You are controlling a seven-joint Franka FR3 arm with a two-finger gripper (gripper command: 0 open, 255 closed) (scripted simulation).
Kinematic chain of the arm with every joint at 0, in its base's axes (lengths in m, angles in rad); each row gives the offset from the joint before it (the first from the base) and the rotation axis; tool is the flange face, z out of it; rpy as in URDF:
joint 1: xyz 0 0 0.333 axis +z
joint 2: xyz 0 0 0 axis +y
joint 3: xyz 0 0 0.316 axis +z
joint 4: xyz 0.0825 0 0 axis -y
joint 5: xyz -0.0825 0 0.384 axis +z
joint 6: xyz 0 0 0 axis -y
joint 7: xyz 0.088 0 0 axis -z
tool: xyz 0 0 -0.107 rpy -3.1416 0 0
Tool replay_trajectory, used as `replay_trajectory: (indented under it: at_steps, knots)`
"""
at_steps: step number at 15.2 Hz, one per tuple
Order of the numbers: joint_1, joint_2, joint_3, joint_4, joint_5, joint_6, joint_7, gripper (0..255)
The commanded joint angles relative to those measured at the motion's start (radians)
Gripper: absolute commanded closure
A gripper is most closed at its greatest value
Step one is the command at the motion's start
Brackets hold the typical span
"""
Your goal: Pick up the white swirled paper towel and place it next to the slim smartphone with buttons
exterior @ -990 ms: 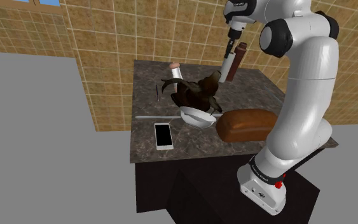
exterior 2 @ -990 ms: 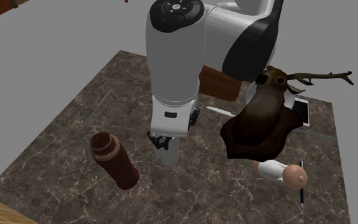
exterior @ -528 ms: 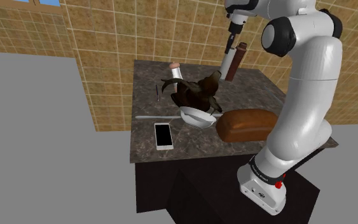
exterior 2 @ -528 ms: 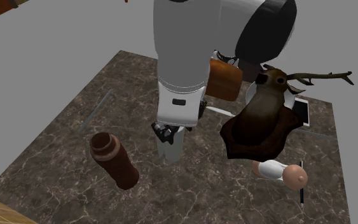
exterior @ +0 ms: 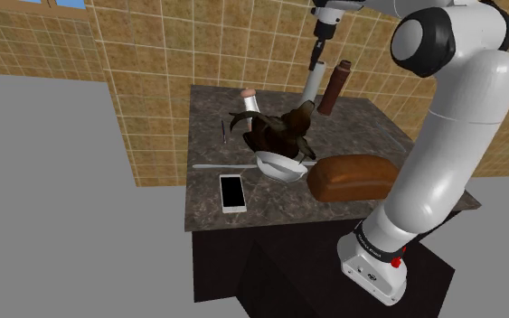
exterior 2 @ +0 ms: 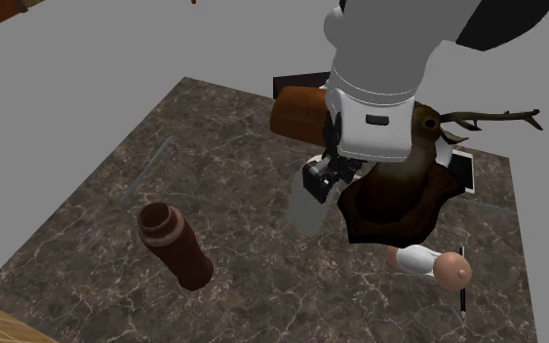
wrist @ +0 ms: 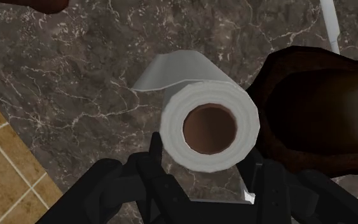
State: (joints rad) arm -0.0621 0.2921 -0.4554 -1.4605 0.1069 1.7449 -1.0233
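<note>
A white paper towel roll [wrist: 171,124] with a brown core hangs upright above the dark marble counter [exterior: 205,213], a loose sheet trailing from it. My gripper [wrist: 201,159] is shut on the roll, one black finger on each side of its rim. In the shoulder view the roll [exterior: 310,87] hangs under the gripper [exterior: 316,52] above the counter's back, beside a brown bottle [exterior: 335,88]. In the second exterior view the roll [exterior 2: 306,207] floats right next to the mounted deer head [exterior 2: 399,190]. The white-framed smartphone [exterior: 232,192] lies flat near the counter's front corner, partly hidden behind the deer head [exterior 2: 463,171].
The deer head on its plaque [exterior: 279,135] lies mid-counter over a white bowl [exterior: 279,168]. A brown loaf [exterior: 352,177] sits by the front edge. A small white bottle with a pink cap [exterior: 249,101] lies at the back. The brown bottle [exterior 2: 175,245] stands on the counter. A tiled wall rises behind.
The arm has lifted the roll off the counter and carried it away from the brown bottle toward the deer head, to the shoulder view's left.
</note>
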Motion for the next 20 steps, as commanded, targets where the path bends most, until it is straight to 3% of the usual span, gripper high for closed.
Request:
replay_trajectory:
  at_steps: [1, 10, 11, 12, 20]
  knots:
    - [0.039, -0.048, 0.009, -0.043, -0.024, -0.001, 0.048, 255]
    - [0.175, -0.172, 0.08, -0.087, -0.089, -0.07, 0.256, 255]
    - [0.164, -0.166, 0.073, -0.092, -0.086, -0.059, 0.236, 255]
    - [0.164, -0.166, 0.073, -0.092, -0.086, -0.059, 0.236, 0]
    - [0.137, -0.253, 0.043, -0.457, -0.102, 0.293, 0.196, 0]
